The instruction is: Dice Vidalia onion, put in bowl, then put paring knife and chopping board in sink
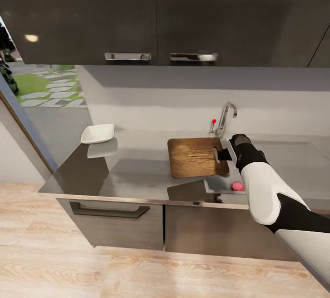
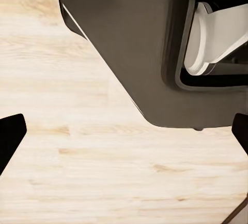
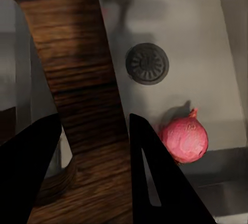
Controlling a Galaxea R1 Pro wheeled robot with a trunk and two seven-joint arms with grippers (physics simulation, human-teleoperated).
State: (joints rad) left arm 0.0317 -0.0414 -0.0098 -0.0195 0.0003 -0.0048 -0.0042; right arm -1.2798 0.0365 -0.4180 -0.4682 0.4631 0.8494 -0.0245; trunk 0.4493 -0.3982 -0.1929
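My right gripper is shut on the chopping board, pinching the strip beside its slot handle. The dark brown board hangs level over the countertop and the left end of the sink. In the right wrist view the board passes between the two black fingers, and the pink-red Vidalia onion lies on the steel basin floor near the round drain. The onion also shows in the head view. The white bowl stands at the counter's far left. The paring knife is out of view.
The curved chrome faucet with its red dot rises just behind the board. Dark wall cabinets hang overhead. My left gripper is open, low over the light wooden floor beside the robot's dark base.
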